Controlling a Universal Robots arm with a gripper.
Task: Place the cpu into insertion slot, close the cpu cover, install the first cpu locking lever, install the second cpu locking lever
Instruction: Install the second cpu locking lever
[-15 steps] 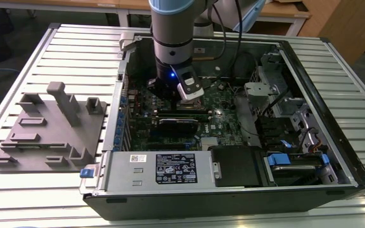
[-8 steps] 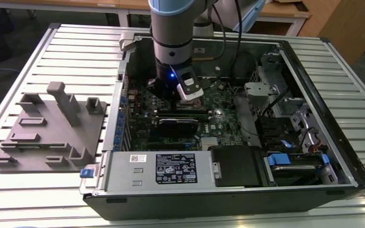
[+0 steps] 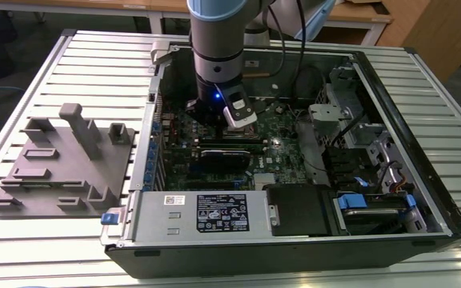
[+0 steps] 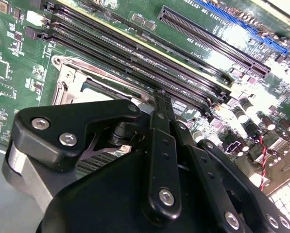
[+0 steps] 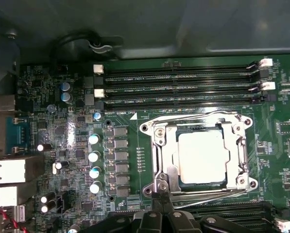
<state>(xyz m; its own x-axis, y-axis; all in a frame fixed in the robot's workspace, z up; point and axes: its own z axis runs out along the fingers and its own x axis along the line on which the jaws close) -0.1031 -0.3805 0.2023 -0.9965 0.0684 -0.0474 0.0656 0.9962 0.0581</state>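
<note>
The cpu (image 5: 201, 157) lies flat in the insertion slot (image 5: 157, 145), with the cpu cover (image 5: 170, 160) down around it, its window framing the chip. A thin wire lever (image 5: 198, 115) runs along the slot's side toward the memory slots (image 5: 179, 85). My pincer (image 5: 160, 194) sits at the slot's opposite edge, tip touching or just above the cover's corner screw. Its fingers (image 4: 160, 104) look pressed together, holding nothing. I hang steeply down into the case (image 3: 422, 198) on the table (image 3: 94, 60).

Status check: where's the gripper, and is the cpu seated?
Gripper down at the socket's edge, jaws look shut. Cpu in the slot, cover closed over it. Nothing in the way.
</note>
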